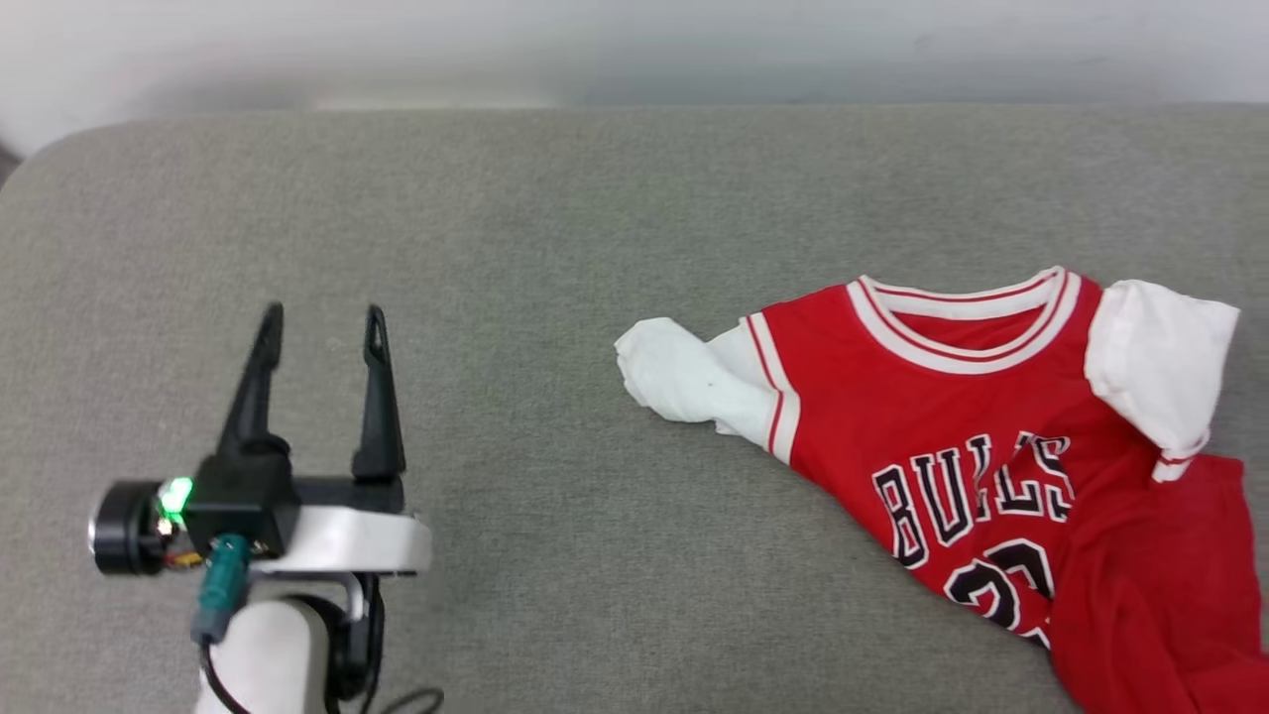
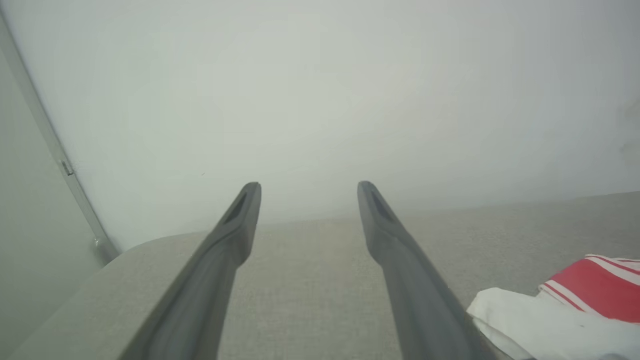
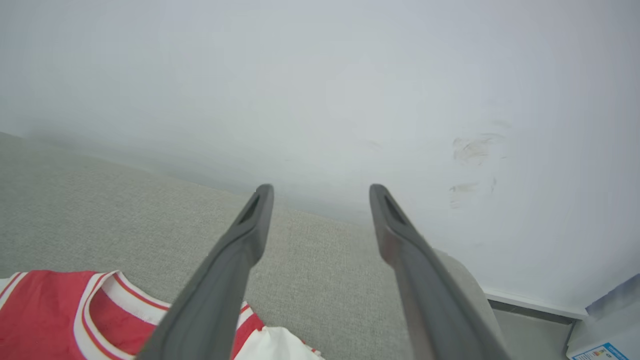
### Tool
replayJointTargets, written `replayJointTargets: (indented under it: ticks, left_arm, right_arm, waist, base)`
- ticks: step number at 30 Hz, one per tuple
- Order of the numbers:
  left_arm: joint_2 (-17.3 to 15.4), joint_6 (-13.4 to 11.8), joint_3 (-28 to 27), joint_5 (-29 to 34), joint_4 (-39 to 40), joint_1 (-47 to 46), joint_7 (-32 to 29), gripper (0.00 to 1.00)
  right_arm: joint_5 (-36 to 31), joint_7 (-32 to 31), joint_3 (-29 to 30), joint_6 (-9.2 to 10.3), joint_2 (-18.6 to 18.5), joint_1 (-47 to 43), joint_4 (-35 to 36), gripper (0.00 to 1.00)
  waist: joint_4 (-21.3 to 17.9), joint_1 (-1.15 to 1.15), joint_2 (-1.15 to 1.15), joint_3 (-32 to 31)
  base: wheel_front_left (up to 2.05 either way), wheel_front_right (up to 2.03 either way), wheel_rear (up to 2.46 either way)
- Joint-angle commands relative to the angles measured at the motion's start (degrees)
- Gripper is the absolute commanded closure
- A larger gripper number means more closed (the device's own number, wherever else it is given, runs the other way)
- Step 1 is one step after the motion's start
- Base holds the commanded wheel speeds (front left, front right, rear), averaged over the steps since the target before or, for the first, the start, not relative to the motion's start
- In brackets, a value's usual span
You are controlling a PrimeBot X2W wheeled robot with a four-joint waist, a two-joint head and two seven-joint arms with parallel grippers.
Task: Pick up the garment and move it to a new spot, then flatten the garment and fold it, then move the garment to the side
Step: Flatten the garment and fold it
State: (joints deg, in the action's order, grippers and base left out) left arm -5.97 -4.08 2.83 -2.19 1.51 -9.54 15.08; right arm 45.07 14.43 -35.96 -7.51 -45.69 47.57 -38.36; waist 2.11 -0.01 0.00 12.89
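The garment is a red jersey with white sleeves, striped trim and white-edged black lettering, lying crumpled at the right of the grey cushioned surface, front up. Its lower part runs off the view's bottom right. My left gripper stands open over bare cushion well to the garment's left, nothing between its fingers. In the left wrist view the left gripper is open, with a white sleeve and red edge of the garment at lower right. My right gripper is open and empty to the right of the garment's collar.
A pale wall rises behind the cushion's far edge. The cushion's rounded left corner and right end mark its limits. A box with a blue label sits on the floor beyond the right end.
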Motion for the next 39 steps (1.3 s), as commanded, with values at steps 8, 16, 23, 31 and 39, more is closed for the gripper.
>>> replayJointTargets:
  ticks: [8, 16, 23, 31, 39]
  left_arm:
    - [-4.14, 5.61, -0.10, -0.12, -2.67, -9.45, 0.13, 0.00]
    - [-8.10, 10.63, 4.77, -2.42, -13.01, -23.65, -8.06, 0.00]
    - [-13.29, 11.42, 19.13, -14.59, -19.34, -36.49, -29.12, 0.00]
    - [-20.48, 11.43, 38.48, -34.25, -21.45, -48.38, -51.02, 0.00]
    - [-22.84, 11.45, 50.31, -44.57, -24.33, -55.30, -61.47, 0.00]
  right_arm:
    - [-17.39, 0.72, 25.34, 0.03, 12.37, -16.20, 16.32, 0.00]
    - [-29.88, -0.04, 38.37, 0.03, 24.74, -33.64, 35.23, 0.00]
    - [-33.87, -2.72, 40.09, 0.04, 28.48, -38.98, 44.15, 0.00]
    - [-35.74, -3.21, 39.08, 0.04, 29.50, -38.30, 47.81, 0.00]
    - [-36.66, -2.53, 37.85, 0.04, 29.73, -36.11, 48.58, 0.00]
  waist:
    - [-2.69, 0.01, 0.00, -2.26]
    - [-4.15, 0.01, 0.00, -1.91]
    - [-6.13, 0.01, 0.00, -0.51]
    - [-8.65, 0.01, 0.00, 2.44]
    - [-11.07, 0.01, 0.00, 6.47]
  base:
    - [0.00, 0.00, 0.00]
    - [0.00, 0.00, 0.00]
    - [0.00, 0.00, 0.00]
    - [0.00, 0.00, 0.00]
    - [0.00, 0.00, 0.00]
